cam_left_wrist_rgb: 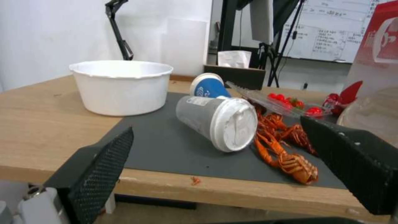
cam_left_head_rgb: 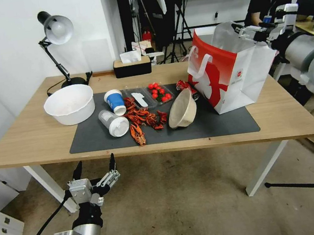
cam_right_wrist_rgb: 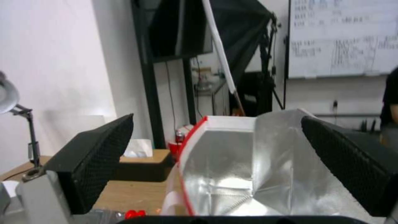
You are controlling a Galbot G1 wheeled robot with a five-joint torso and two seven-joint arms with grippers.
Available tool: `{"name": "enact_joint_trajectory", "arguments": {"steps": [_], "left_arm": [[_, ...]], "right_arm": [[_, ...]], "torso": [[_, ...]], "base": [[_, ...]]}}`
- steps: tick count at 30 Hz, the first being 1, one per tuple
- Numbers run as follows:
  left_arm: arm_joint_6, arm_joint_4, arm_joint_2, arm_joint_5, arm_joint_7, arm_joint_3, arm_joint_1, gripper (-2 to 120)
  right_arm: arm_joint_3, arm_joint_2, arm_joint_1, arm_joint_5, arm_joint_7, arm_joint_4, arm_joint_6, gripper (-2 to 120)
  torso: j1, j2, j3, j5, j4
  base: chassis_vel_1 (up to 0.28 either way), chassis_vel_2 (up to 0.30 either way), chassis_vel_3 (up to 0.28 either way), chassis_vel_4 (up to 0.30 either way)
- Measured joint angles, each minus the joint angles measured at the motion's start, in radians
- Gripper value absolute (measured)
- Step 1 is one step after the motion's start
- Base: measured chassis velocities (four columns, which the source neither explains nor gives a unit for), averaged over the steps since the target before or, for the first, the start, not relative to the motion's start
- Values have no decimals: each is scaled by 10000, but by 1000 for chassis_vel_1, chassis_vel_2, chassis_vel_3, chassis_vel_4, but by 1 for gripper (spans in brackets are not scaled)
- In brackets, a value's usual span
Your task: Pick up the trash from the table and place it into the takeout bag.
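On the table (cam_left_head_rgb: 33, 141) a dark mat holds the trash. The blue-and-white paper cup (cam_left_head_rgb: 114, 101) and the clear plastic cup with white lid (cam_left_head_rgb: 113, 123) lie on their sides. The beige paper bowl (cam_left_head_rgb: 182, 109) is tipped up on its edge. The red drink can (cam_left_head_rgb: 184, 85) lies against the red-and-white takeout bag (cam_left_head_rgb: 231, 70), which stands open at the mat's right end. My left gripper (cam_left_head_rgb: 95, 161) is open, above and in front of the table edge; the lidded cup (cam_left_wrist_rgb: 219, 123) lies beyond its fingers (cam_left_wrist_rgb: 104, 165). My right gripper (cam_right_wrist_rgb: 217, 118) is open above the bag's silvery inside (cam_right_wrist_rgb: 224, 168).
A big white bowl (cam_left_head_rgb: 71, 103) sits at the mat's left end, with a desk lamp (cam_left_head_rgb: 55, 34) behind it. A tissue box (cam_left_head_rgb: 132, 66) stands at the table's back edge. Red crayfish shells (cam_left_head_rgb: 143, 119) and a clear tray of cherry tomatoes (cam_left_head_rgb: 159, 93) lie mid-mat. A tripod leg (cam_left_head_rgb: 308, 186) crosses the floor at right.
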Motion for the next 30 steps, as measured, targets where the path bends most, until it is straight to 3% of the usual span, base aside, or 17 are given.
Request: {"name": "enact_joint_trajectory", "arguments": {"steps": [5, 12, 18, 20, 22, 30], "left_arm": [[-9, 64, 54, -56, 8, -55, -51, 100], [-58, 89, 105, -174, 71, -183, -62, 100], [-115, 163, 147, -235, 118, -223, -86, 100], [-123, 174, 149, -236, 119, -222, -86, 100], [-162, 247, 154, -236, 131, -209, -88, 100], [-203, 346, 193, -268, 138, -206, -111, 100]], "right_arm": [[72, 82, -1511, -1477, 71, 925, 1083, 100], [164, 371, -2781, -2567, 232, 1476, 1642, 100], [474, 1220, -5293, -4346, 235, 1964, 3015, 100], [487, 1290, -5452, -4453, 234, 1980, 3114, 100], [551, 1913, -6576, -5274, 156, 2063, 3882, 100], [621, 3020, -8295, -6438, -164, 1935, 5080, 100]], "torso": [[-1, 0, -1, 2, -1], [-1, 0, 0, 1, 1], [-2, 0, -1, 2, -2], [-1, 0, -1, 2, -2], [-1, 0, 0, 2, -2], [-1, 0, 0, 1, 0]], "base": [[0, 0, 0, 0], [0, 0, 0, 0], [0, 0, 0, 0], [0, 0, 0, 0], [0, 0, 0, 0], [0, 0, 0, 0]]}}
